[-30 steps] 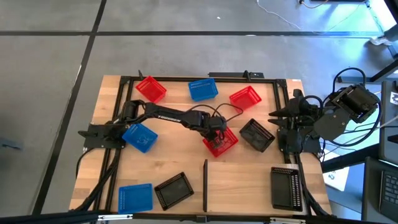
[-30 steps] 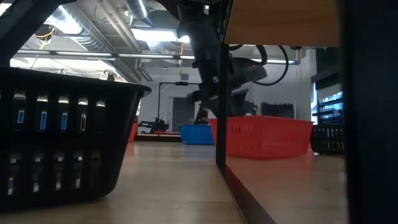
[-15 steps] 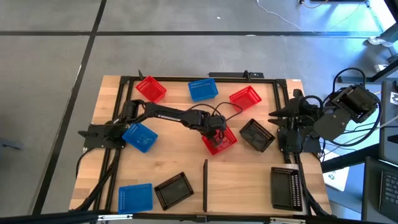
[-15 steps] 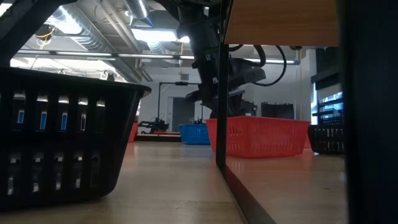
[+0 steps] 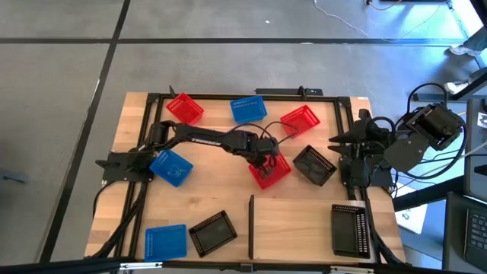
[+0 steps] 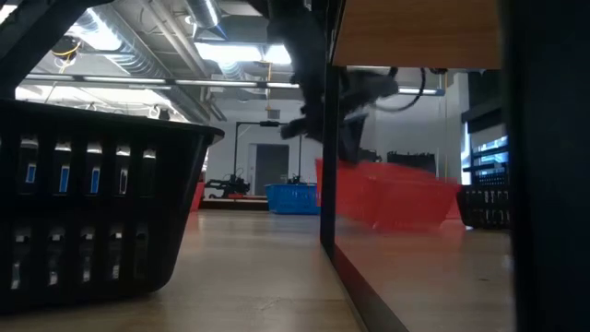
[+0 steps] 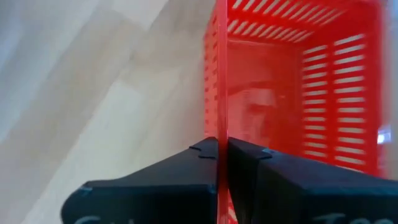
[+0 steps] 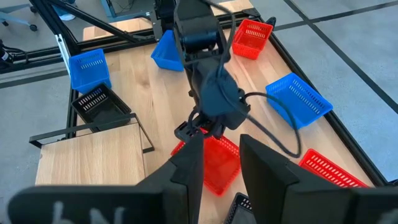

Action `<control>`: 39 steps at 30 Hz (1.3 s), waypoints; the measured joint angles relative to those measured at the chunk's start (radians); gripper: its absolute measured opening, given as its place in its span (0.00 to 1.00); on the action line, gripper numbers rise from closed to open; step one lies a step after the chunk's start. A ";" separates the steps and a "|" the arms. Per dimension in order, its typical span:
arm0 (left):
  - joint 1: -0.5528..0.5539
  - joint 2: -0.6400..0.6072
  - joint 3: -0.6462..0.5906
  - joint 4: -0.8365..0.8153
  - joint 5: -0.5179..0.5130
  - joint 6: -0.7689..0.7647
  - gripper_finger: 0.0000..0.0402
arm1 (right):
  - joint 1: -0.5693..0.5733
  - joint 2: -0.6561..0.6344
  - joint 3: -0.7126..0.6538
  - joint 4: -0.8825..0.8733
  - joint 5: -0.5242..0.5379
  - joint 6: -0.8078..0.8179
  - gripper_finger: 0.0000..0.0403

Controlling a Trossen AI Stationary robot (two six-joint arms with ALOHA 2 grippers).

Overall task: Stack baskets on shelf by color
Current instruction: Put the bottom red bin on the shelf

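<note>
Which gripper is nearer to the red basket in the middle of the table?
Left. The left gripper is shut on the wall of the middle red basket, tilting it up. The right gripper hangs open at the table's right edge, well apart from it.

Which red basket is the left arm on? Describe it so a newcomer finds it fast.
Start at the middle of the table, just above the short black bar. The red basket there is pinched at its wall by the left gripper. Unlike the two red baskets along the back edge, it is tilted off the wood.
</note>
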 joint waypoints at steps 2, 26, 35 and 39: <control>0.000 0.000 0.035 -0.025 -0.015 0.005 0.00 | 0.000 0.000 0.000 0.000 0.000 0.000 0.25; -0.085 -0.024 0.555 -0.368 -0.306 0.010 0.00 | 0.000 0.019 0.000 0.000 -0.002 0.055 0.25; -0.166 -0.029 0.555 -0.296 -0.690 0.169 0.00 | -0.029 0.085 0.000 0.000 0.015 -0.042 0.25; -0.201 -0.029 0.555 -0.249 -0.802 0.250 0.00 | -0.058 0.133 0.000 0.000 0.062 -0.132 0.25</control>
